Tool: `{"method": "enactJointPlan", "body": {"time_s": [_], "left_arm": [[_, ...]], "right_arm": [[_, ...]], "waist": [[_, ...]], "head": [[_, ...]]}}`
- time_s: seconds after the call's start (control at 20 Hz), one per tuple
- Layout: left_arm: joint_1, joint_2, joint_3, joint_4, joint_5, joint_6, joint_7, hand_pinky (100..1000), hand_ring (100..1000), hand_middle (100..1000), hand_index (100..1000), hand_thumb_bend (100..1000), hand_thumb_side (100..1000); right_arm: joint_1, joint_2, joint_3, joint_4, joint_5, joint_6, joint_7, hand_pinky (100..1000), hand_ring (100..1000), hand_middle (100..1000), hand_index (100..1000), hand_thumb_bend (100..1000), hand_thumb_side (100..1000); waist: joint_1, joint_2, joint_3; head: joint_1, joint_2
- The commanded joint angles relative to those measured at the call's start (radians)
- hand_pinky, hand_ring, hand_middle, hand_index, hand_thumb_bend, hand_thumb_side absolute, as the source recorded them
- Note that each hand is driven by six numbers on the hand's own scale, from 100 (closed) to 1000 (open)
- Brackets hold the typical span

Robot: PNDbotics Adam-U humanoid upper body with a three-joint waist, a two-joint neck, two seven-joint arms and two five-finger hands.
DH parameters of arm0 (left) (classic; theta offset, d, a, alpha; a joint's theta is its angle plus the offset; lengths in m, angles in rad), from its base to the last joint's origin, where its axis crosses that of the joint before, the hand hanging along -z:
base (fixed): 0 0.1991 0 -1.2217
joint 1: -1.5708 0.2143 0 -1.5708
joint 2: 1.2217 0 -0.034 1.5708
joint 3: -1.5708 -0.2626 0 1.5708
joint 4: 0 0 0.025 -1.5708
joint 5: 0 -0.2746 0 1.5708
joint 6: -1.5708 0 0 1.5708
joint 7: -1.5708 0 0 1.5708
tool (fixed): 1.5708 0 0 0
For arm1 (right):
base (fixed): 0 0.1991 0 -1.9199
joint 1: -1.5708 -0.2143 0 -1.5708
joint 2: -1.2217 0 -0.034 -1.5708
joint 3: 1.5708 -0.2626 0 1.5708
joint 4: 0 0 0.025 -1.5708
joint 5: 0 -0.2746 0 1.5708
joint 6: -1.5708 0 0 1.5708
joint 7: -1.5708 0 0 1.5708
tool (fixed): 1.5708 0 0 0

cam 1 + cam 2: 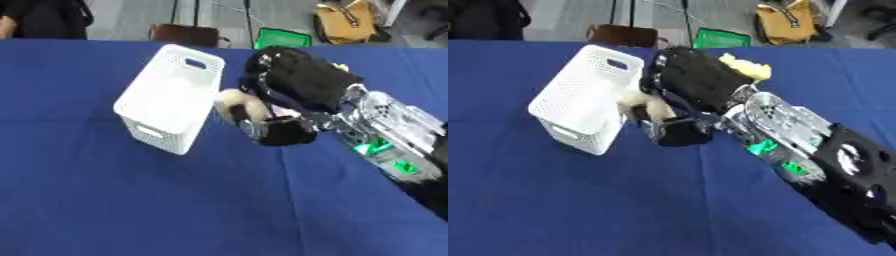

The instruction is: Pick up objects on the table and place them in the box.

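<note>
Blue cloth covers the surface (131,200), and on it stands a white perforated box (171,97) with a handle slot near its rim. Just beside the box's right wall, the right hand (677,97) (black, with a silver wrist behind it) has its fingers curled round a pale beige object (238,103), which is too blurred to identify. A yellow object (744,66) lies behind the hand.
</note>
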Motion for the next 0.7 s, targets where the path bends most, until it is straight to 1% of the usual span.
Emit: {"method": "enactJointPlan", "body": {"time_s": [0.05,0.15,0.35,0.5,0.7], "left_arm": [[-0.006,0.022,0.002,-0.014,-0.003,-0.013,0.014,755,800,776,756,100,685],[-0.005,0.024,0.002,-0.014,-0.003,-0.012,0.014,755,800,776,756,100,685],[-0.007,0.026,0.0,-0.014,-0.002,-0.013,0.013,755,800,776,756,100,685],[-0.009,0.028,-0.002,-0.014,-0.001,-0.014,0.012,755,800,776,756,100,685],[-0.014,0.029,-0.004,-0.014,0.001,-0.015,0.01,755,800,776,757,100,687]], "right_arm": [[-0.032,-0.038,-0.034,-0.051,-0.031,0.03,0.015,848,769,338,408,100,544],[-0.059,-0.039,-0.048,-0.061,-0.049,0.052,0.021,849,768,330,405,100,543],[-0.125,-0.018,-0.069,-0.051,-0.083,0.092,0.035,849,767,316,401,100,542],[-0.194,0.024,-0.076,-0.004,-0.089,0.108,0.039,851,765,310,401,100,542],[-0.267,0.092,-0.071,0.1,-0.085,0.104,0.04,853,767,303,396,100,543]], "waist": [[0.001,-0.025,0.001],[0.0,-0.026,0.004],[-0.004,-0.028,0.006],[-0.007,-0.029,0.012],[-0.008,-0.027,0.021]], "head": [[0.002,-0.001],[0.002,0.001],[-0.002,0.003],[-0.009,0.003],[-0.019,-0.004]]}}
